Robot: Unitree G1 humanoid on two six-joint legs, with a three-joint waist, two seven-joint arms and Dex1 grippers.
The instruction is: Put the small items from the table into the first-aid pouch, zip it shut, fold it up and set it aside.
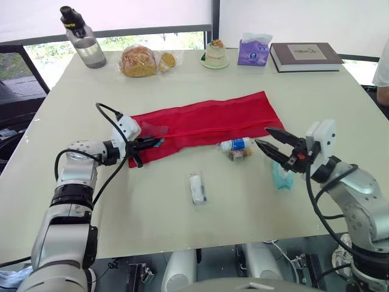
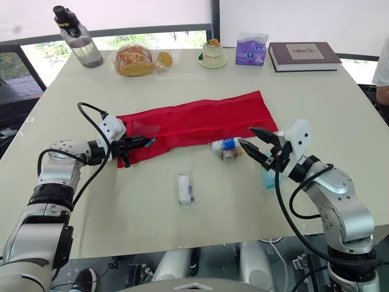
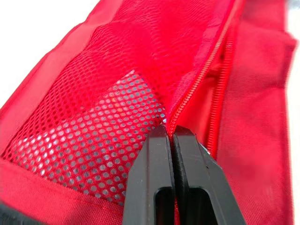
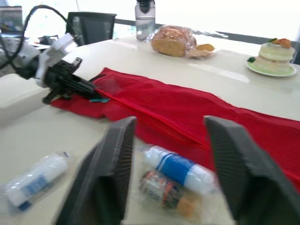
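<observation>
The pouch (image 1: pixel 206 125) lies unfolded across the middle of the head frame, a long red mesh strip on the pale surface (image 1: pixel 152 243). The left gripper (image 1: pixel 152 143) sits at its left end. The left wrist view adds what the head view cannot: the jaws are pressed together on the zipper edge, the teeth run away from the fingertips, and a silvery packet (image 3: pixel 93 136) shows through the mesh just beside them.

Right of centre, the right gripper (image 1: pixel 270 141) hovers above the surface with its jaws apart. It points at a small blue-labelled bottle (image 1: pixel 237 145) and a brown item (image 1: pixel 238 154) that touch each other just below the pouch's lower edge. The right wrist view frames both between its fingers, the brown item too blurred to name.

A wrapped roll (image 1: pixel 197 188) lies alone at lower centre, and a teal packet (image 1: pixel 281 176) lies partly behind the right gripper. Along the top of the frame stand a water bottle (image 1: pixel 82 38), bread (image 1: pixel 140 61), a tissue pack (image 1: pixel 253 52) and a book (image 1: pixel 306 56).
</observation>
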